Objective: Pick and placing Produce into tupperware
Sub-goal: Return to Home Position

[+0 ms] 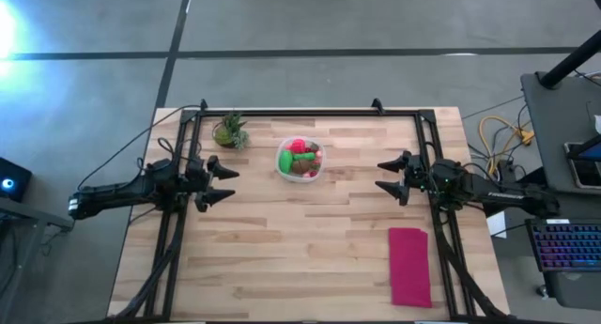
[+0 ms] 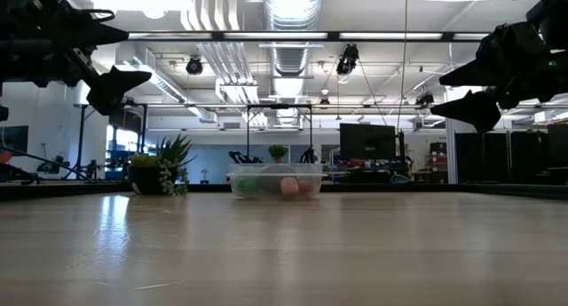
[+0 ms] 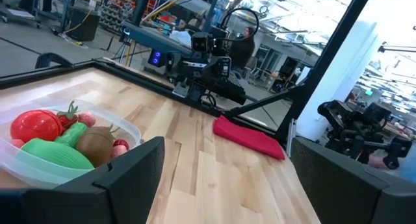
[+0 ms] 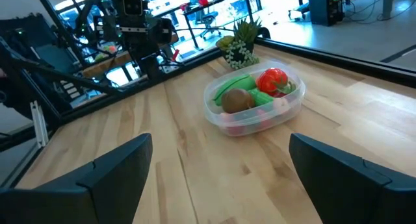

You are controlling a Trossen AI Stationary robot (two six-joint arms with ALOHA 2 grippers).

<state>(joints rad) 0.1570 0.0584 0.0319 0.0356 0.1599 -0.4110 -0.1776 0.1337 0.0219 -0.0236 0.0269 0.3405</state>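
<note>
The clear tupperware (image 1: 300,161) stands on the table's far middle, and the produce (image 4: 255,89) lies inside it: red pieces, green pieces and one brown piece. It shows too in the low view (image 2: 276,181) and the left wrist view (image 3: 65,146). My left gripper (image 1: 225,184) hovers open above the table, left of the tupperware. My right gripper (image 1: 387,175) hovers open to its right. Both are raised well off the table in the low view.
A small potted plant (image 1: 230,131) stands near the far edge, left of the tupperware. A flat magenta cloth (image 1: 409,267) lies by the near right corner. A dark metal frame (image 1: 310,112) runs along the far edge and both sides. Bare wood (image 1: 300,249) spans the middle and near side.
</note>
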